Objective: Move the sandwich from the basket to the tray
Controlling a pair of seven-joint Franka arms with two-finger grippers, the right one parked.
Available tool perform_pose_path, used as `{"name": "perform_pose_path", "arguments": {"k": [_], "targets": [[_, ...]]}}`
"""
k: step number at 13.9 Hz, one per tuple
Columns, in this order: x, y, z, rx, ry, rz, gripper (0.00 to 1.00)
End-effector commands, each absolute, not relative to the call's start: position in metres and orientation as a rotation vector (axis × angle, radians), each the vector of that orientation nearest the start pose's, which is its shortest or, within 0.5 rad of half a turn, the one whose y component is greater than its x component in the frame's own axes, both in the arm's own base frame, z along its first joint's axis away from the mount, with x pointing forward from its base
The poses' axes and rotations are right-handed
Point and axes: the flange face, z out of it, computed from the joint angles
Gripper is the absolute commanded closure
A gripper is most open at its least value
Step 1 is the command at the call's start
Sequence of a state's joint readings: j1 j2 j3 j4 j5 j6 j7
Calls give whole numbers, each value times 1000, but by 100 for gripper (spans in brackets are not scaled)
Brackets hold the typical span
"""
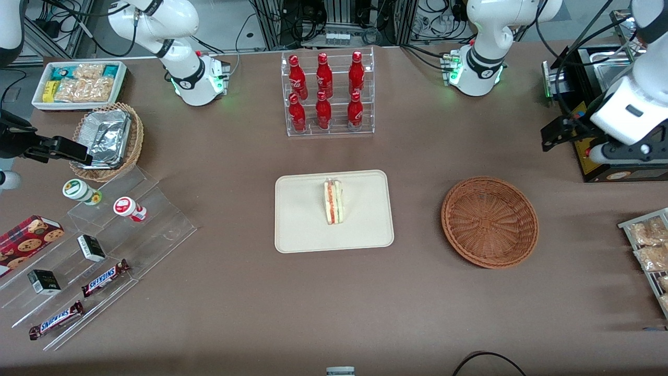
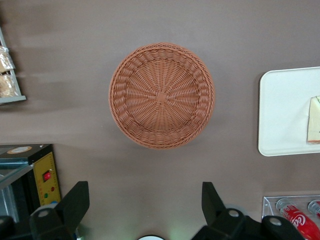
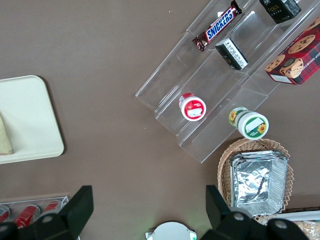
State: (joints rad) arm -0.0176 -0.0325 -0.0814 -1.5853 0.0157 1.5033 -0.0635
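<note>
The sandwich (image 1: 334, 201), a pale wedge with red, orange and green layers on its cut edge, lies on the cream tray (image 1: 302, 219) at mid-table; the wrist view catches only its edge (image 2: 315, 120) on the tray (image 2: 282, 115). The reddish-brown wicker basket (image 1: 489, 222) sits beside the tray toward the working arm's end, and nothing is in it (image 2: 161, 95). My gripper (image 1: 566, 137) hangs high above the table, farther from the front camera than the basket, near a black box. It (image 2: 145, 197) is open, and only bare tabletop shows between its fingers.
A clear rack of red bottles (image 1: 326, 94) stands farther back than the tray. A black box (image 1: 600, 104) and a rack of snack bags (image 1: 649, 250) are at the working arm's end. Acrylic steps with snacks (image 1: 104, 235), a tan basket of foil trays (image 1: 107, 138) and a white bin (image 1: 78, 83) are at the parked arm's end.
</note>
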Motion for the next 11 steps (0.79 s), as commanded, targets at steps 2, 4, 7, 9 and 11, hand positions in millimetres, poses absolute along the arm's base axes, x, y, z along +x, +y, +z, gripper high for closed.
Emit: {"name": "perform_pose_path", "arguments": {"k": [2, 4, 7, 9, 11], "targets": [[522, -44, 638, -3125, 66, 49, 1], [536, -39, 629, -3107, 56, 64, 1], [551, -38, 624, -3103, 53, 68, 1], [553, -21, 622, -3117, 2, 78, 1], [554, -22, 621, -3113, 20, 77, 1]]}}
